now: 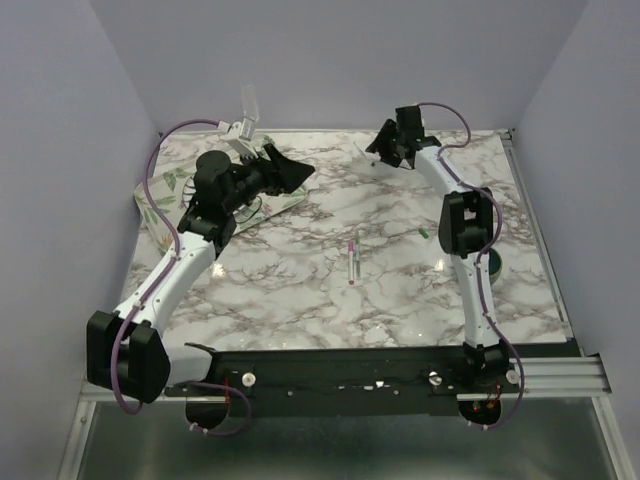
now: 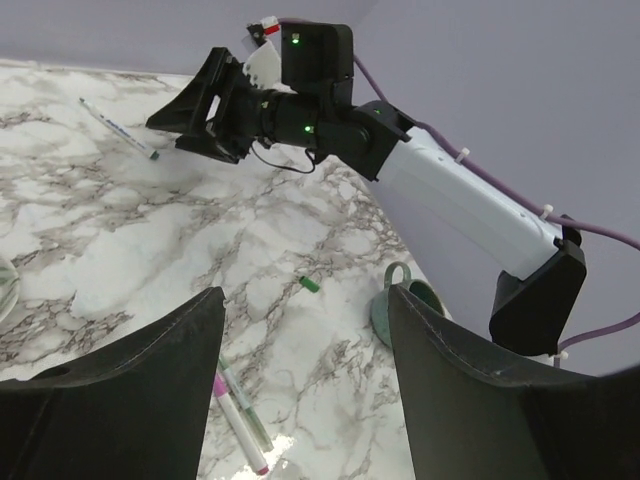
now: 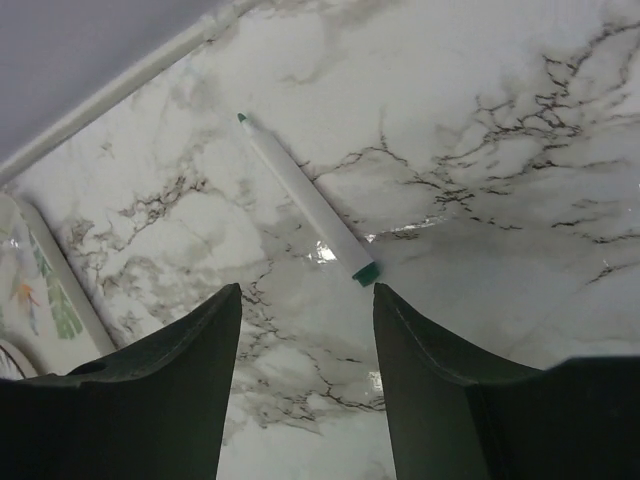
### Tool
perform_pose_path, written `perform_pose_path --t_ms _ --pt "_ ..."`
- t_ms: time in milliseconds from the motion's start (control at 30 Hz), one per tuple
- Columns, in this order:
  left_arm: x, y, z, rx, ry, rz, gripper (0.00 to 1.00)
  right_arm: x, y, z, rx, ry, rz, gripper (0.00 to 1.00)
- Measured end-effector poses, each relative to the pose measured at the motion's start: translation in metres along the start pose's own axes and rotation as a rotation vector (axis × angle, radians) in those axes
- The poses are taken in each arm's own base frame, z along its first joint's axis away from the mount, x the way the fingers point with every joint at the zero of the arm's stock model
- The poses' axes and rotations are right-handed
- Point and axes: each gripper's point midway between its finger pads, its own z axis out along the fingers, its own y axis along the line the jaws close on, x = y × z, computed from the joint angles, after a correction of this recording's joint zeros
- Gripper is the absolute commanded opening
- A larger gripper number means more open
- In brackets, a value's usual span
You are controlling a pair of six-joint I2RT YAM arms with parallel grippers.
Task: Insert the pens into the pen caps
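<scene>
Green-tipped pen [image 3: 305, 205] lies just ahead of the right pincer [image 3: 307, 294], seemingly untouched.

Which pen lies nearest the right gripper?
The green-tipped pen at the far edge, just ahead of the right gripper; the pink pen lies mid-table.

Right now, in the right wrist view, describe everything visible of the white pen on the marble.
The pen is a slim, straight white barrel, seemingly smooth plastic, with a small green nib bared at its far end and a green band at its near end. Uncapped, it lies flat and diagonal on the marble table, close to the back edge. Only the table touches it; the right gripper hangs open above its near end, fingers clear of it.
</scene>
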Motion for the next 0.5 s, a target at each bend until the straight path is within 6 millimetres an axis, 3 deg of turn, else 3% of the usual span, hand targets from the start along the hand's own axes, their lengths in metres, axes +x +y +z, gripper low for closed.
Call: perform_pose_path --t_ms 167,300,500 --pt "0.005 0.008 -0.001 -0.036 0.019 0.001 0.74 -0.005 -0.01 0.007 0.014 -0.005 0.216 0.62" --pt "0.006 0.013 -0.001 -0.066 0.032 0.007 0.74 0.003 -0.016 0.019 0.019 0.021 0.365 0.6" --pt "-0.001 0.011 0.001 -0.075 0.031 0.02 0.74 0.006 -0.005 0.031 -0.044 0.033 0.507 0.58"
